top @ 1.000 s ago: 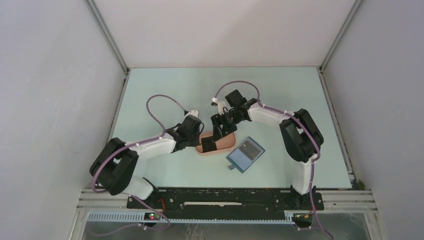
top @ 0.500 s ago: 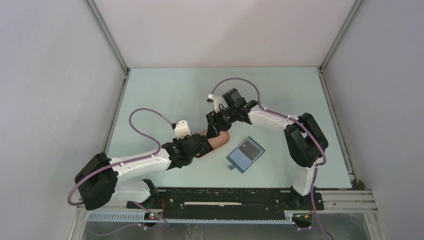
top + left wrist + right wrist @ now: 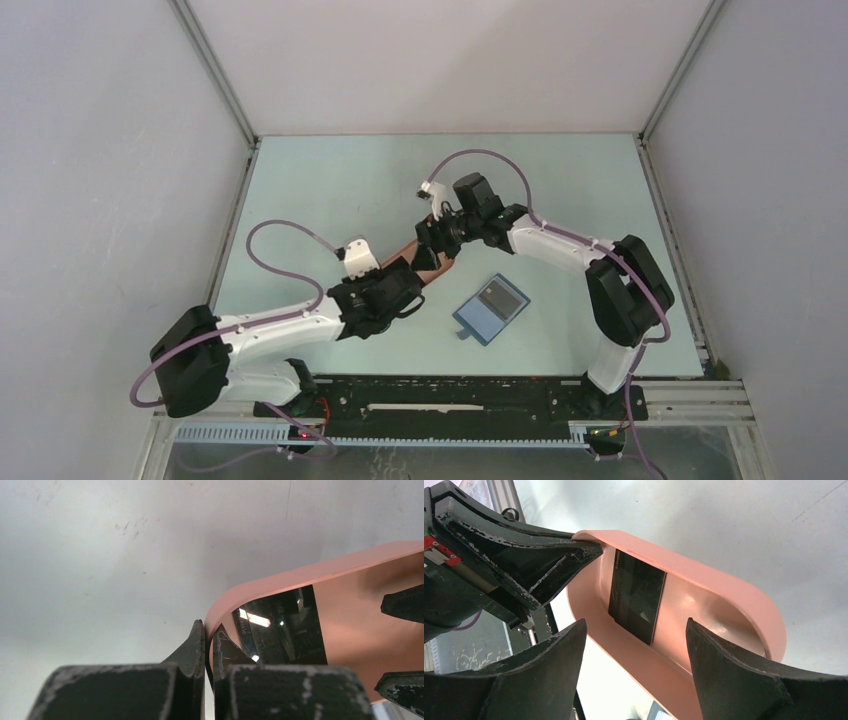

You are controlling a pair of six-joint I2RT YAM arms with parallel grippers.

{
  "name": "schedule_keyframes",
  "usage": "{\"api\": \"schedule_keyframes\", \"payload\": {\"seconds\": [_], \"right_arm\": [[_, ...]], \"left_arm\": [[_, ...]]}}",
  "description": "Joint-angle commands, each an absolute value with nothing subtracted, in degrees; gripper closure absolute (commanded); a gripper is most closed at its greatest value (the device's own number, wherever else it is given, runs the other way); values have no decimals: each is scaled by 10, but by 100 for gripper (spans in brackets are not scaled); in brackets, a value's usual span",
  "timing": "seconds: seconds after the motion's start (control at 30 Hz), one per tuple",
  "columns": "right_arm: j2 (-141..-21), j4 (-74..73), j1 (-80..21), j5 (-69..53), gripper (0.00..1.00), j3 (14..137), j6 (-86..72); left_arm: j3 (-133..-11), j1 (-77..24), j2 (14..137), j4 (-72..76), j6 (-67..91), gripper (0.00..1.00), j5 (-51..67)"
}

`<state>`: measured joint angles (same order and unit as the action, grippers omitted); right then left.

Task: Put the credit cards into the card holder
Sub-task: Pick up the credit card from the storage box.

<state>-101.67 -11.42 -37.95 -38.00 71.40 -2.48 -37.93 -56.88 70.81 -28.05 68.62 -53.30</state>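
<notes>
My left fingers point(image 3: 192, 647) pinch the near-left end of the tray point(image 3: 300, 572), one outside its wall, one inside. A card point(image 3: 636, 595) lies in the tray just beyond them. My right fingers point(image 3: 724, 650) stand spread over the tray's far-right end. The card holder point(image 3: 490, 308) lies on the surface point(image 3: 330, 180), right of the tray and nearer, apart from it.

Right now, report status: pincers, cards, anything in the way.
Left pincer shut on rim of pink tray. Right pincer open, over black card in tray. Blue card holder on table, apart from tray. Tray wall may crowd the pick.
</notes>
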Motion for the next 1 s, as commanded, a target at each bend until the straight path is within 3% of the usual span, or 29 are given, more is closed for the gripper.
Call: {"api": "schedule_keyframes", "payload": {"seconds": [0.0,0.63,0.97], "right_arm": [[-999,-86,-387,-367,18,710,-32],[-1007,-166,-436,-217,20,772,-99],[-1022,-163,-434,-317,20,785,-147]], "left_arm": [[-406,-579,676,-230,727,100,-622],[-442,-610,676,-180,624,100,-770],[-441,-619,680,-103,554,100,-782]]}}
